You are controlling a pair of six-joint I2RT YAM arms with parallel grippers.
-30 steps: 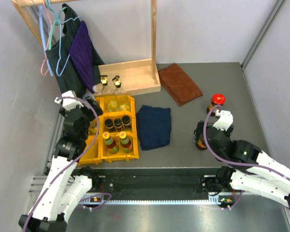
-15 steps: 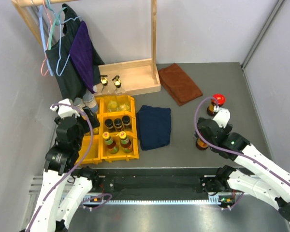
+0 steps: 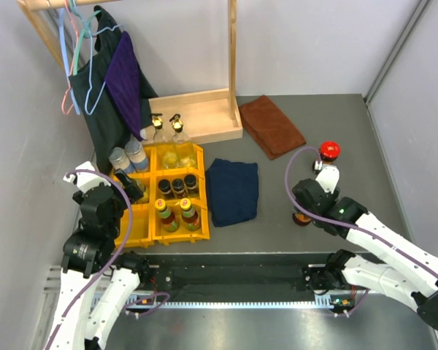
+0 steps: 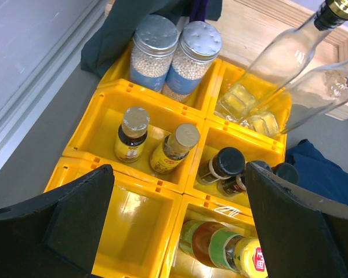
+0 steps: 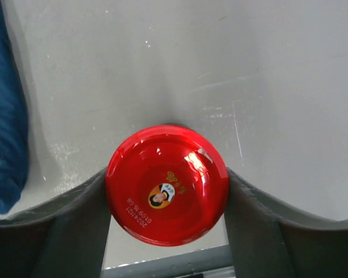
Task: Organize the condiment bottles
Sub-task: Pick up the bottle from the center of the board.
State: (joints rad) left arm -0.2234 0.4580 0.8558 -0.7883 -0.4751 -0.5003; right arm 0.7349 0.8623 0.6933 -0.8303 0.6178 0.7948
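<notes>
Between the fingers of my right gripper [image 5: 168, 194] stands a red-lidded jar [image 5: 162, 174] on the grey table, both pads pressed against the lid's sides; from above only its brown edge [image 3: 301, 218] shows under the gripper [image 3: 304, 207]. A second red-lidded jar [image 3: 329, 152] stands behind it. My left gripper [image 4: 180, 223] hangs open over the yellow bins [image 4: 156, 95]. These hold two metal-lidded jars [image 4: 153, 55], clear gold-topped bottles [image 4: 278, 58], two small yellow-labelled bottles [image 4: 131, 136], black-capped bottles [image 4: 223, 168] and yellow-capped sauce bottles [image 4: 232, 249]. One front compartment [image 4: 127, 226] holds nothing.
A dark blue cloth [image 3: 232, 191] lies between the bins [image 3: 202, 164] and the right arm. A brown cloth [image 3: 271, 125] lies further back. A wooden rack base [image 3: 204, 117] and hanging clothes [image 3: 117, 80] stand behind the bins.
My right gripper has settled over the near red-lidded jar and closed on its lid. The left arm has drawn back to the left, uncovering the two metal-lidded jars.
</notes>
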